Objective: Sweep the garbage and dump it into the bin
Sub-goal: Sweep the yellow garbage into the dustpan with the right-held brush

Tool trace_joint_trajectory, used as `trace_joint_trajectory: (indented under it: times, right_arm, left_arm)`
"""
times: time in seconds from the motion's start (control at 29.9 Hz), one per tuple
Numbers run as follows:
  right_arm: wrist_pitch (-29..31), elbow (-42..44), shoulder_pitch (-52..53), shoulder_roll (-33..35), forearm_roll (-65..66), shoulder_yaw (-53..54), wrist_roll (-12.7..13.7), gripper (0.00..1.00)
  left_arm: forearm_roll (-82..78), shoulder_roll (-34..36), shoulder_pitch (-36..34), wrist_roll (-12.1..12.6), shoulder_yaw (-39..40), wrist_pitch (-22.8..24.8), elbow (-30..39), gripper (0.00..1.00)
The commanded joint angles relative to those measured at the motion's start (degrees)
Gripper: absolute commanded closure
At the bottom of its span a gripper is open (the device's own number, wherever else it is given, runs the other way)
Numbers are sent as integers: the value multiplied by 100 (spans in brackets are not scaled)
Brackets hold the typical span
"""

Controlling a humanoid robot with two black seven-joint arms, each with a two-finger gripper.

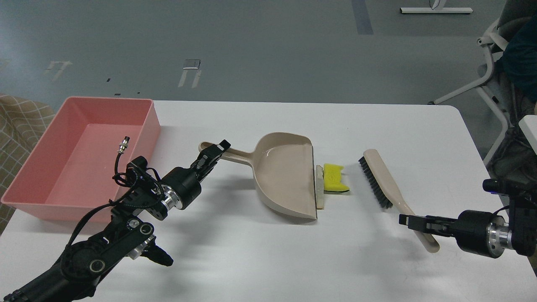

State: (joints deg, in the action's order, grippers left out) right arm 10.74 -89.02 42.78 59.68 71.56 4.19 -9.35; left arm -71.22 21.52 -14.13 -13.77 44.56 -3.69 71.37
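Note:
The beige dustpan [285,180] lies mid-table with its mouth facing right. My left gripper [215,153] is shut on its handle. The garbage lies at the mouth: a thin beige-grey strip [320,186] against the lip and a yellow notched sponge piece [335,178] just right of it. The beige brush [379,178] lies slanted, bristles facing the garbage, a short gap right of the sponge. My right gripper [409,220] is shut on the brush's handle. The pink bin [153,126] stands at the table's left, nothing in it.
The white table [268,260] ends just beyond the bin at left and near my right arm at right. A white chair [495,63] stands off the right edge and checked fabric [16,121] off the left.

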Motion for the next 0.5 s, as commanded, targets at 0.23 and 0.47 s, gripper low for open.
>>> trace_joint_trajectory:
  times: [0.23,0.47]
  right_arm:
    - [7,235,-138,-658,-2,-59,135,100]
    - [25,341,-103,-1476,-37,-41,179,100]
  left_arm:
    - [3,-7,16,-2,-9,0,0,100]
    - [3,-7,24,-2,-18,0,0,100]
